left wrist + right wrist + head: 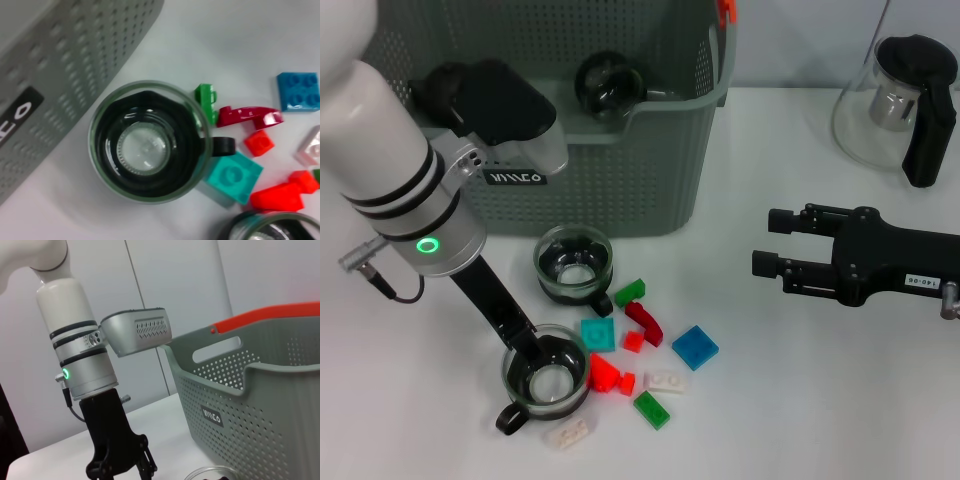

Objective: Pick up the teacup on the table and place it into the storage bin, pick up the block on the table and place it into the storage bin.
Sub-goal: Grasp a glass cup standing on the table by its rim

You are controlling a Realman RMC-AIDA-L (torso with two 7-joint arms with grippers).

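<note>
Overhead, the left hand (548, 368) sat low at the near teacup (546, 385), its fingers dipped at the rim; they had not closed on the glass. A second teacup (574, 264) stood just in front of the storage bin (620, 170), apart from the first. Blocks lay scattered beside both cups: a teal block (597, 333), a dark red curved piece (644, 322), a blue plate (694, 347), a green block (651, 409), a white block (567, 433). The right hand (772, 242) hung over bare surface (790, 400) well to the right, fingers spread apart and empty. A glass teapot (900, 100) stood at the far right.

Left wrist view: the second teacup (150, 148) filled the middle, black handle toward the teal block (234, 176), the storage bin (70, 65) wall just beside it. Rim of the near teacup (270, 225) showed at the edge.

Right wrist view: the left hand (120, 467) pointed down beside the storage bin (260, 410), orange handle clip (265, 317) on its rim
</note>
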